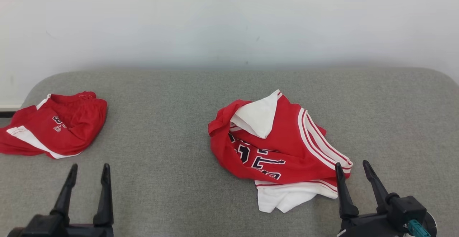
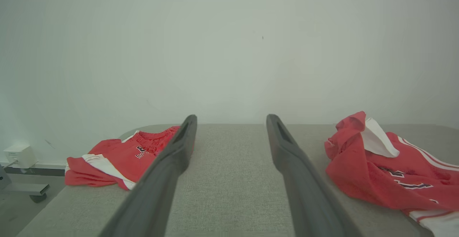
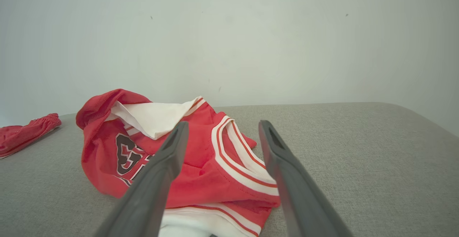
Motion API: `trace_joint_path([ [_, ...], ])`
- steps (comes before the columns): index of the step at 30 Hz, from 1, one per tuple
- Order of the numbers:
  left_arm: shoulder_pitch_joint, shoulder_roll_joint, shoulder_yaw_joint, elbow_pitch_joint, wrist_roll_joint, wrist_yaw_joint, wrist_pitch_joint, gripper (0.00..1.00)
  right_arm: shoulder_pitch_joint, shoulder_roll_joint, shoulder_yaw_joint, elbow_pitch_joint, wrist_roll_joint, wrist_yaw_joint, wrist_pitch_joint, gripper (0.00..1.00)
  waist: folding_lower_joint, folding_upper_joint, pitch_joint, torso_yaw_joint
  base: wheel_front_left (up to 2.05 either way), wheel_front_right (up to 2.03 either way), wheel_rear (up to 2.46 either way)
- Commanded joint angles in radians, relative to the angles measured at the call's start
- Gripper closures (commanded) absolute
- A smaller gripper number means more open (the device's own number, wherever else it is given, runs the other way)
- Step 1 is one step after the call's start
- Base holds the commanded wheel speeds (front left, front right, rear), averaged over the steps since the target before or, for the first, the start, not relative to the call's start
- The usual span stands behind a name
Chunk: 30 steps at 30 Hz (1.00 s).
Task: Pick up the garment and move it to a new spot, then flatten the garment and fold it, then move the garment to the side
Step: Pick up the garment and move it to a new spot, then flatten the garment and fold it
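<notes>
On the grey surface, the red-and-white garment lies crumpled, the left tool and right tool both released.

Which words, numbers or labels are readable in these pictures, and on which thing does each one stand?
On the crumpled red jersey: large dark characters with white edges, broken by the folds; not readable as a whole.
On the red garment at the left: a small dark print, too small to read.
Nothing else bears text that I can make out.
</notes>
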Motion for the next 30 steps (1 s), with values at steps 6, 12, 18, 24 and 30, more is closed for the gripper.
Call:
trace_joint_path([
  [6,0.08,-0.06,0.046,-0.013,0.04,-0.028,-0.003,0.0,0.035,-0.001,0.005,0.004,0.005,-0.002,-0.001,0.0,0.0002,0.0,-0.014,0.009,0.0,0.0,0.0],
  [12,0.117,-0.096,0.085,-0.026,0.079,-0.055,-0.003,0.0,0.046,-0.001,0.006,0.012,0.012,-0.002,-0.001,0.0,0.0002,0.0,-0.016,0.01,0.0,0.0,0.0],
  [18,0.138,-0.127,0.121,-0.022,0.105,-0.076,-0.003,0.0,0.046,-0.002,0.006,0.022,0.014,-0.002,-0.001,0.0,0.0002,0.0,-0.015,0.004,0.0,0.0,0.0],
  [24,0.138,-0.153,0.14,-0.014,0.133,-0.094,-0.003,0.0,0.048,-0.001,0.004,0.031,0.016,-0.002,-0.001,0.0,0.0002,0.0,-0.014,0.003,0.0,0.0,0.0],
  [30,0.13,-0.167,0.153,-0.006,0.148,-0.105,-0.003,0.0,0.04,-0.001,0.003,0.043,0.016,-0.002,-0.001,0.0,0.0002,0.0,-0.015,0.002,0.0,0.0,0.0],
])
